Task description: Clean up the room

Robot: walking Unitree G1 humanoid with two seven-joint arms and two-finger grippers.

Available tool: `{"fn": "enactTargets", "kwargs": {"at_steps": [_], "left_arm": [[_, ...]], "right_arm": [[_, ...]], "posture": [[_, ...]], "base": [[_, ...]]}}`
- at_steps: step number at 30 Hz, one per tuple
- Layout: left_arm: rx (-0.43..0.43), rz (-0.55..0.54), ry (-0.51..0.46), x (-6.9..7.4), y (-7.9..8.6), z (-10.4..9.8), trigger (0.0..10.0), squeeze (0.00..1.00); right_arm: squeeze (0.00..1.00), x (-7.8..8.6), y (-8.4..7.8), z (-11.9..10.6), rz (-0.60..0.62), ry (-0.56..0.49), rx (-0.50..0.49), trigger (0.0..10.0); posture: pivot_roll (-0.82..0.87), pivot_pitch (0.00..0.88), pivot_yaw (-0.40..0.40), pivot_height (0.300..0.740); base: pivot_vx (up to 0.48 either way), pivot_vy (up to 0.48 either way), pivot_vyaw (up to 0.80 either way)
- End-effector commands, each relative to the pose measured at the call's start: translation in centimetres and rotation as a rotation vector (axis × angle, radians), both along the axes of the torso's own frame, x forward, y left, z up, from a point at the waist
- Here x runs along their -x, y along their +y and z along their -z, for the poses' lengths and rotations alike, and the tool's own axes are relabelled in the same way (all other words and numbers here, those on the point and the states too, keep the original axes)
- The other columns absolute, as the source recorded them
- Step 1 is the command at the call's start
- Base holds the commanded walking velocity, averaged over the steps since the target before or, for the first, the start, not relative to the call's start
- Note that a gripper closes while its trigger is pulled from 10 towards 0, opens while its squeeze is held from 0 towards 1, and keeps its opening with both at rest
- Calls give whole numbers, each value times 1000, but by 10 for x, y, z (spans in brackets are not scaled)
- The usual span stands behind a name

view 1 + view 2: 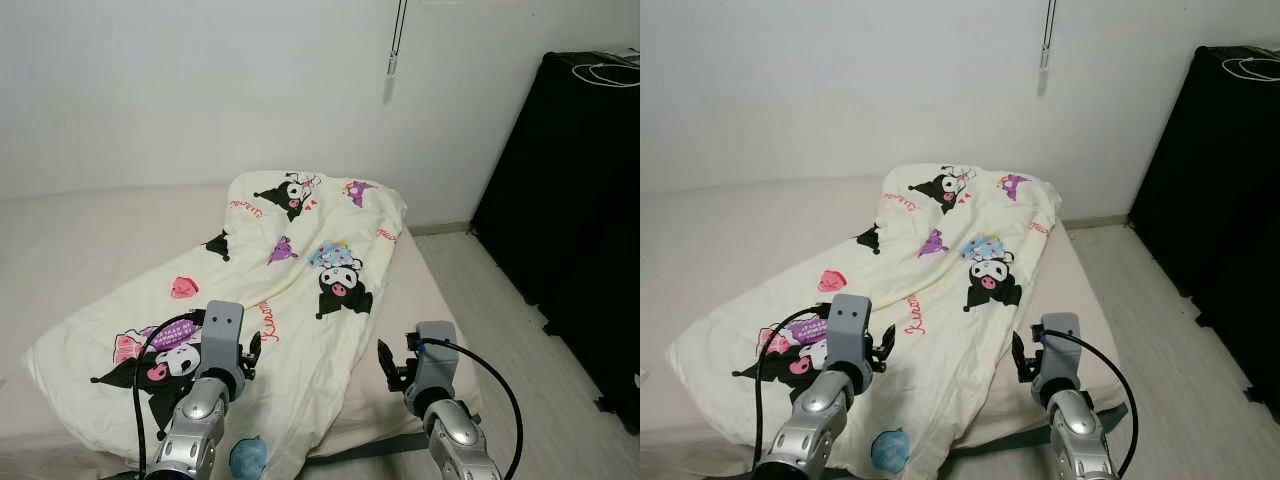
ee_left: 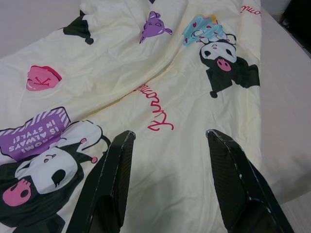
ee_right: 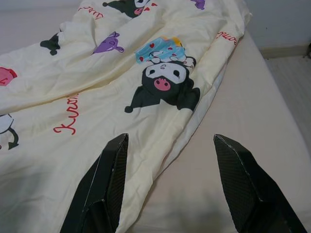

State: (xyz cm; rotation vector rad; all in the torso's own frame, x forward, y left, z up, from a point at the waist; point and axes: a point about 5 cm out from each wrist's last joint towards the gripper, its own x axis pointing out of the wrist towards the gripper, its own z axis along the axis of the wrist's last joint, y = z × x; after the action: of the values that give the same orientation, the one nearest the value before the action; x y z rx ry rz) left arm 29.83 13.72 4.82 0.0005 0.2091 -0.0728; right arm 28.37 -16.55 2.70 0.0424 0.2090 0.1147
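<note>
- Lying slantwise across the bed, a cream quilt printed with black cartoon figures runs from the near left corner to the far right, where it bunches against the white wall.
- Near left, the left gripper hovers just above the quilt, beside a black-and-pink figure and a purple label; its two black fingers are spread wide with nothing between them.
- Below that arm, a round blue print sits on the quilt's near edge, which hangs over the bed's side.
- In the middle, red script lettering crosses the quilt, and farther off sits a black figure with a blue hat.
- Near right, the right gripper is over the quilt's right edge, where bare mattress shows; its fingers are also wide apart and empty.
- Far right, a black cabinet stands on the grey floor, with a white cable on top.
- A cord hangs on the wall above the bed.
</note>
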Motion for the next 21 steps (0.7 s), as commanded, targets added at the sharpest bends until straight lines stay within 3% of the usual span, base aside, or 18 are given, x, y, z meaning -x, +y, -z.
{"fn": "enactTargets", "kwargs": {"at_steps": [1,11,21], "left_arm": [[-25,-1,18,1,3,4,10000,0],[-27,2,16,0,3,4,10000,0],[-27,2,16,1,2,4,10000,0]], "right_arm": [[0,2,2,4,-15,17,9,10000],[0,2,4,3,-31,12,26,10000],[0,2,5,3,-42,9,37,10000]], "posture": [[32,111,13,740],[31,111,14,740],[30,113,14,740]], "base": [[0,0,0],[0,0,0],[0,0,800]]}}
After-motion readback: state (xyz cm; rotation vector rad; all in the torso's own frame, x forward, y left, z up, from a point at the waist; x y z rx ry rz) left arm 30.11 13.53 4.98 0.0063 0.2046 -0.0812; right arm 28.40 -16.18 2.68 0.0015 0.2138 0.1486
